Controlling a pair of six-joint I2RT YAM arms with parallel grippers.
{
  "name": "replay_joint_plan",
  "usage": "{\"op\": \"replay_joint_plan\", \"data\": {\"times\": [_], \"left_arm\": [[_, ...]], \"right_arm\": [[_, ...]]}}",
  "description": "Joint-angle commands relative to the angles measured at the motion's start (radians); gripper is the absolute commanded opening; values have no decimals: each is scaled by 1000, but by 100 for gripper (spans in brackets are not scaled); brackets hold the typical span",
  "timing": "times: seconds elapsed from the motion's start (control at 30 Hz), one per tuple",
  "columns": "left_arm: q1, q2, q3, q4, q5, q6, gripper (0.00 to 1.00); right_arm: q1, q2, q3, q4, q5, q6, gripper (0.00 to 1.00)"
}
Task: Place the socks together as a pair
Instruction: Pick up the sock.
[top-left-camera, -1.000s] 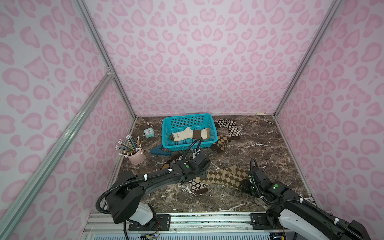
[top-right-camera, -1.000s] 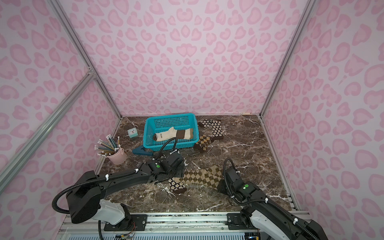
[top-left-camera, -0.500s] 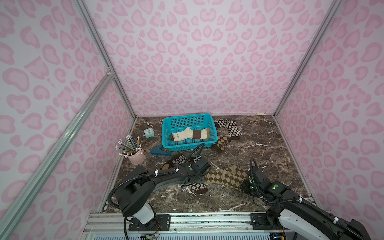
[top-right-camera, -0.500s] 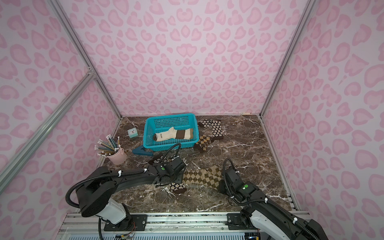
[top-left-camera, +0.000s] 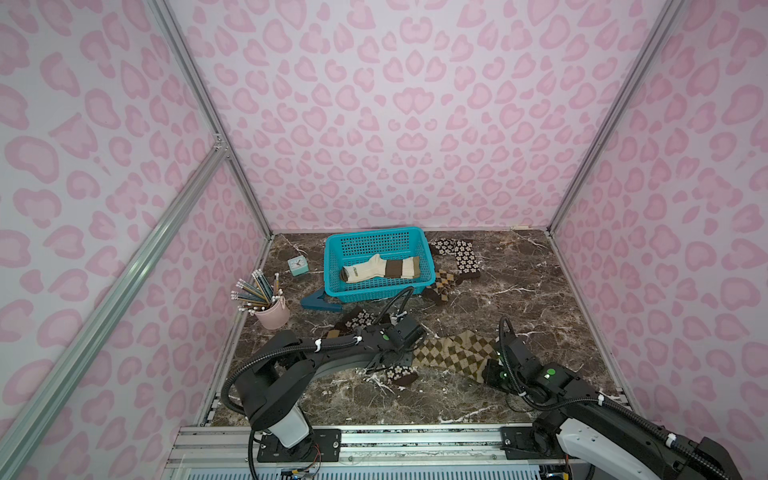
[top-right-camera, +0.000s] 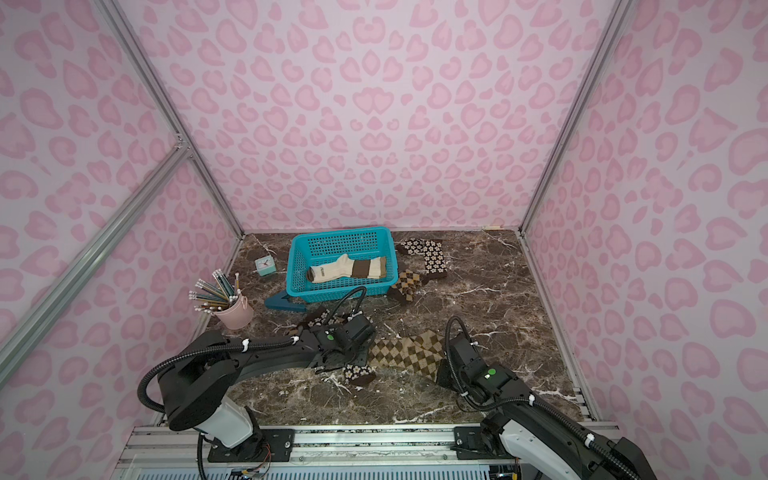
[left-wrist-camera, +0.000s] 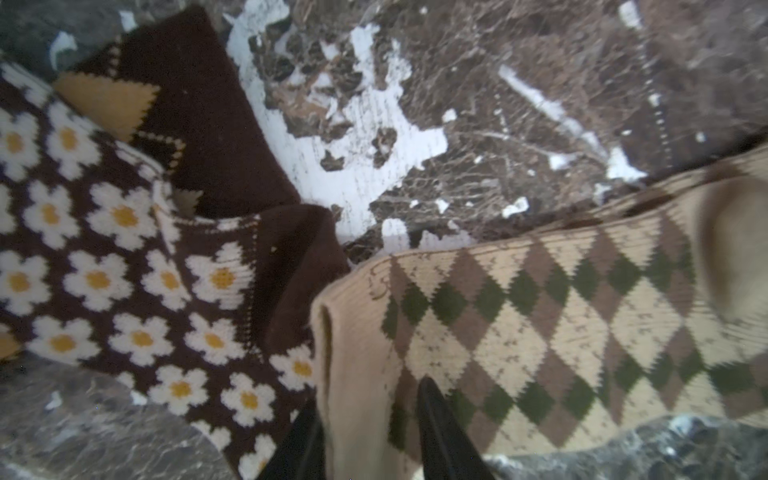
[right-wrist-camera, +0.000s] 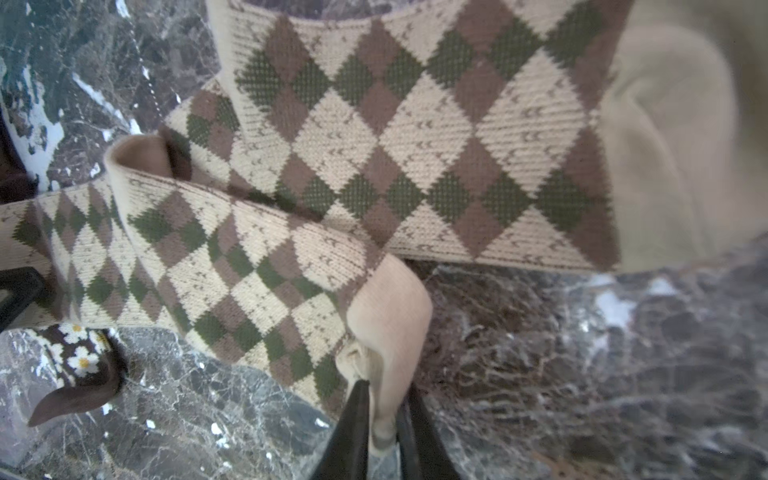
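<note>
In both top views the left gripper (top-left-camera: 390, 362) is low over the dark marble table (top-left-camera: 519, 291). It is at one end of the tan and olive argyle knit sock (top-left-camera: 457, 353), which lies flat near the table's front; the arm's own wrist hides the fingers. The right gripper (top-left-camera: 492, 372) is at the other end, its tips hidden too. A dark brown knit sock with cream flowers (top-left-camera: 401, 374) shows only partly from under the left arm. Far behind, a cream knit sock with brown stripes (top-left-camera: 382, 268) lies inside the teal plastic basket (top-left-camera: 332, 257).

In the left wrist view, a little blurred, the two black fingers (left-wrist-camera: 440, 432) stand partly apart, one on each side of the plain cuff of the argyle sock (left-wrist-camera: 540, 332). The cloth between them lies flat, not pinched.

In the right wrist view the fingers (right-wrist-camera: 353, 428) are almost together and pinch a plain beige fold of the argyle cloth (right-wrist-camera: 374, 137). Whether this is one folded sock or two overlapping, I cannot tell.
</note>
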Motion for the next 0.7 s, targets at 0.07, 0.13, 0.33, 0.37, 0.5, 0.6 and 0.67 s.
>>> {"op": "replay_joint_plan", "data": {"times": [0.07, 0.13, 0.33, 0.37, 0.5, 0.6, 0.67], "left_arm": [[-10, -49, 14, 1, -2, -3, 40], [-11, -62, 11, 3, -2, -3, 39], [-14, -39, 19, 19, 18, 7, 24], [-14, -32, 19, 19, 18, 7, 20], [-14, -20, 19, 19, 16, 13, 4], [-15, -26, 22, 15, 17, 19, 4], [-17, -36, 31, 7, 18, 22, 4]], "right_arm": [[3, -10, 22, 19, 24, 9, 8], [3, -14, 28, 21, 27, 8, 5], [3, 6, 31, 31, 25, 1, 0], [3, 9, 30, 34, 24, 2, 0], [3, 9, 17, 43, 24, 9, 0], [3, 4, 13, 43, 25, 12, 0], [3, -4, 20, 35, 26, 14, 0]]}}
